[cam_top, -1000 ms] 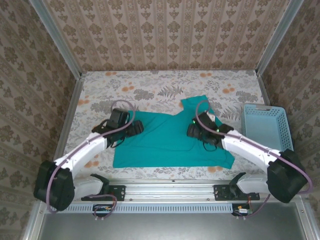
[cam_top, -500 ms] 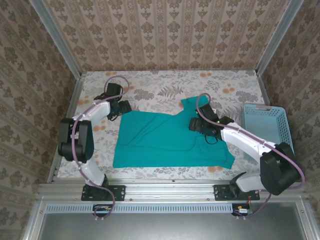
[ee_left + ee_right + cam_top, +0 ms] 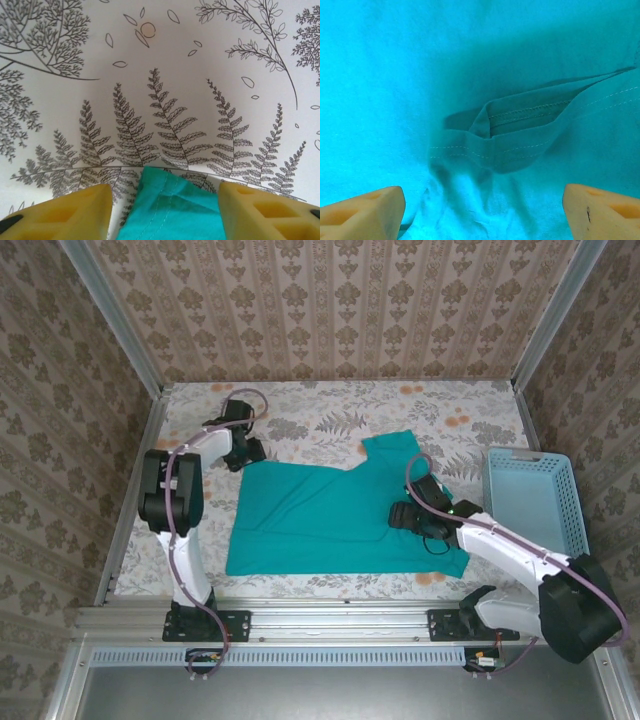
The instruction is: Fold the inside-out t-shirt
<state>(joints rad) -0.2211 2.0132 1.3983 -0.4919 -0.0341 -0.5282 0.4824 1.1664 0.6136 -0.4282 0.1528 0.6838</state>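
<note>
T-shirt [image 3: 320, 525] lay spread mostly flat at the centre of the top view, one sleeve poking toward the upper right. We saw no clean fold yet, so we judged nearly all the folding was left. The left gripper [image 3: 246, 452], at its upper-left corner, stood with jaws apart astride that corner, not pinching it. The right gripper [image 3: 408, 516] hovered wide open over its right part. We counted one T-shirt, one basket [image 3: 527, 455] and two grippers.

T-shirt [image 3: 330, 520] on the table [image 3: 300, 405], basket [image 3: 530, 495] to its right.
Right jaws over the T-shirt's right part; left jaws apparently at its far-left corner.
</note>
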